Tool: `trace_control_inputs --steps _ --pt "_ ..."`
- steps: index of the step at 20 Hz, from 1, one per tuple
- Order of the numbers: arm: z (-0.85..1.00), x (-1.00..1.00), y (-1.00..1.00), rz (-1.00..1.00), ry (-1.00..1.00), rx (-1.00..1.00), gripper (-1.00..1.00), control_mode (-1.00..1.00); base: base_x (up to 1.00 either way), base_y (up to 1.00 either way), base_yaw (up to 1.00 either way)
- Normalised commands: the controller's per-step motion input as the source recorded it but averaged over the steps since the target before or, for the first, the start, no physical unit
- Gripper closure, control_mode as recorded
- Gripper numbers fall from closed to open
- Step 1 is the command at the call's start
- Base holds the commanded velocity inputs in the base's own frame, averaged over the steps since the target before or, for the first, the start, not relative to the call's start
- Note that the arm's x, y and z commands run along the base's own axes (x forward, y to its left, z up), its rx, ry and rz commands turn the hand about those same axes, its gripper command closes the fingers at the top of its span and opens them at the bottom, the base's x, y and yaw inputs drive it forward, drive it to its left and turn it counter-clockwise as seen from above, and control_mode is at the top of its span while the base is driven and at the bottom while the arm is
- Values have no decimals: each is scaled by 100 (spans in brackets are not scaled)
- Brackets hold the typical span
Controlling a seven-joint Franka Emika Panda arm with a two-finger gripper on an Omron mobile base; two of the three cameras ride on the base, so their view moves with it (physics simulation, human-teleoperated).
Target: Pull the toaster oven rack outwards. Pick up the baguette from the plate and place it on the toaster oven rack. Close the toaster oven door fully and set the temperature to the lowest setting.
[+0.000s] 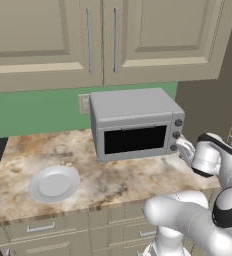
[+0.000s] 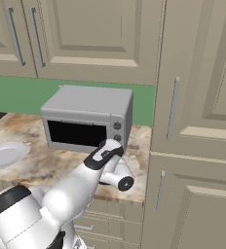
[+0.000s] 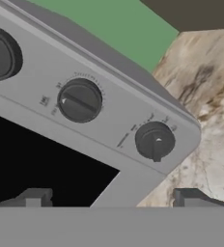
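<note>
Three knobs (image 3: 79, 100) face the gripper (image 3: 114, 198); jaws spread wide, holding nothing | toaster oven (image 1: 136, 123) on counter (image 1: 108, 175), door (image 1: 134, 140) shut | plate (image 1: 54, 183) bare, front-left of oven

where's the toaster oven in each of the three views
Left base view: the toaster oven stands centre, on the counter, right of the plate.
Right base view: left of centre, behind the arm.
Hand view: rolled, its knob panel runs from the left edge down to the right.
Shared landmark: the three dark knobs on its front.
</note>
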Motion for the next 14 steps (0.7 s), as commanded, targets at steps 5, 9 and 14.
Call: trace_control_inputs --steps 5,9,14 --pt "0 0 -1 0 -10 5 -100 -100 0 0 0" --pt "10 0 0 0 -2 0 -100 -100 0 0 0" --pt "25 1 -8 0 1 0 -100 -100 0 0 0"
